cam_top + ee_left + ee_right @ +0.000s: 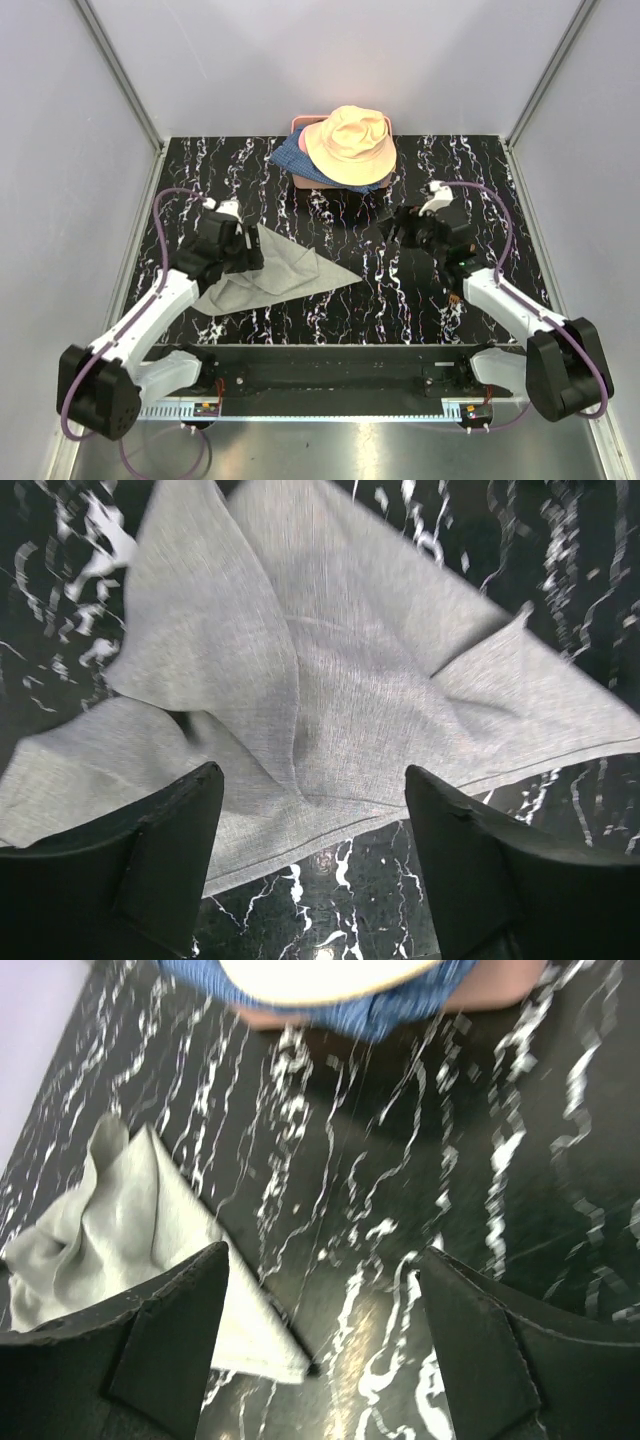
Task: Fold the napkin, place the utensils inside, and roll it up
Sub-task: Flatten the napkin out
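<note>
Left pincer [312, 785] first, as it sits closest to its wrist lens: we find its jaws spread wide and pinching nothing, poised over an edge of the napkin [340, 680]. We cannot tell whether they touch the cloth. We note the napkin is rumpled here, with one flap raised and creased over the rest.

From above, the napkin [285, 272] lies on the left half of the worktop [400, 310] in a rough triangle, its point toward the centre. We place the left pincer [232, 238] over its far left corner.

We record the right pincer [322, 1260] likewise spread and holding nothing, above bare worktop, with the napkin's point just to its left. From above it stands on the right half, well apart from the cloth.

At the far edge we see a hat [350, 145] resting on blue fabric [290, 160].
</note>
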### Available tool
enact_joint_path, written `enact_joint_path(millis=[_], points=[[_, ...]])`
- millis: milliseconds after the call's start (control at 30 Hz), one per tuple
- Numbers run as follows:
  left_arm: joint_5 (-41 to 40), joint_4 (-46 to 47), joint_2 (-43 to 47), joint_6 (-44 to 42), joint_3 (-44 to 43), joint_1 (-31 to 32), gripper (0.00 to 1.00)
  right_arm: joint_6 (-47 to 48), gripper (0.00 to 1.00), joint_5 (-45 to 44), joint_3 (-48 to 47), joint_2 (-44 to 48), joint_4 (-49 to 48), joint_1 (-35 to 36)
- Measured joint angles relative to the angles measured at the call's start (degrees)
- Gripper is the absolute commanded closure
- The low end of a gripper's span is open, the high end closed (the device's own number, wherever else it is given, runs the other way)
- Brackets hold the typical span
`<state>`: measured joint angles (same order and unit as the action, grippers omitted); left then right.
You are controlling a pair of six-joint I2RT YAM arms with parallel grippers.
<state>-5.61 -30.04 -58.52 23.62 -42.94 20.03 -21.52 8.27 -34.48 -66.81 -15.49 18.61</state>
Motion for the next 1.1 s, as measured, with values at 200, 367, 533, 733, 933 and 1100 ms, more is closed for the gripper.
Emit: enact_joint_path(millis=[200,367,533,733,933,1100], points=[[-2.7,1.3,-7.9,0.4,0.4,1.7,0.40,-3.3,0.15,-0.1,0.1,-3.5,0.7,5.2],[-4.8,4.2,-12.6,0.2,0.4,1.7,0.44,-4.7,0.15,0.0,0.4,-4.8,0.8,6.9],[-5.4,6.2,-16.9,0.0,0.4,1.7,0.52,-5.2,0.16,0.2,0.4,-7.5,0.8,7.9],[-5.3,8.0,-20.5,-0.3,0.1,1.7,0.93,-5.8,0.17,0.5,-0.7,-13.6,1.5,11.5],[-5.3,7.9,-21.3,-0.8,-0.1,1.7,1.00,-6.0,0.17,0.9,-4.0,-17.7,1.7,15.2],[-5.6,4.0,-11.6,-0.8,-1.8,1.7,1.00,-6.2,0.18,1.4,-7.8,-21.8,1.9,17.0]])
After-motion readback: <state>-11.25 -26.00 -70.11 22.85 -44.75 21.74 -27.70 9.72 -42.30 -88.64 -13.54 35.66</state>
